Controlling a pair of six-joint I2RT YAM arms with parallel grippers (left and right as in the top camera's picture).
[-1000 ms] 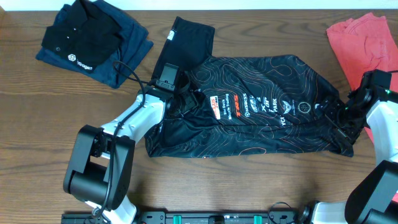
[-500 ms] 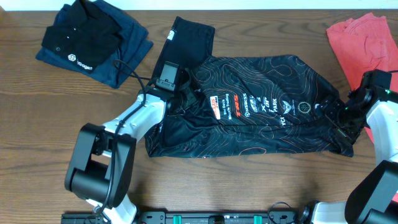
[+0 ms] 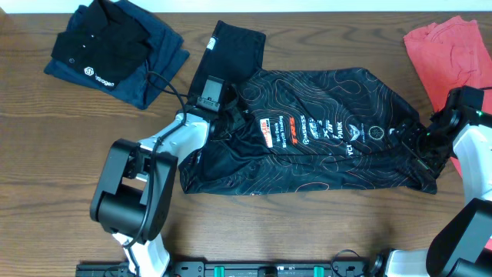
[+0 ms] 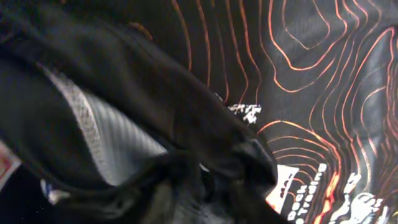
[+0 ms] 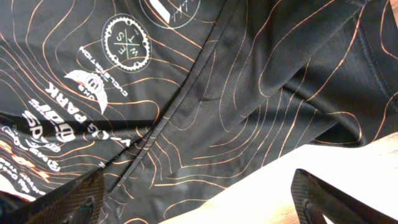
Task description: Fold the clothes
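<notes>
One black patterned jersey (image 3: 330,146) lay spread out in the middle of the brown surface (image 3: 307,231). Two other piles were well apart from it: one folded black polo (image 3: 96,46) on a dark blue garment (image 3: 165,58) at the far left, one red garment (image 3: 442,50) at the far right. Two grippers were at the jersey. The left gripper (image 3: 224,115) was at its left end among bunched fabric; I could not tell if it was closed. The right gripper (image 5: 199,199) was at the right end, its fingers (image 5: 78,199) wide apart, holding nothing.

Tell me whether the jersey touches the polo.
No, in the overhead view a strip of bare table separates the jersey from the polo.
</notes>
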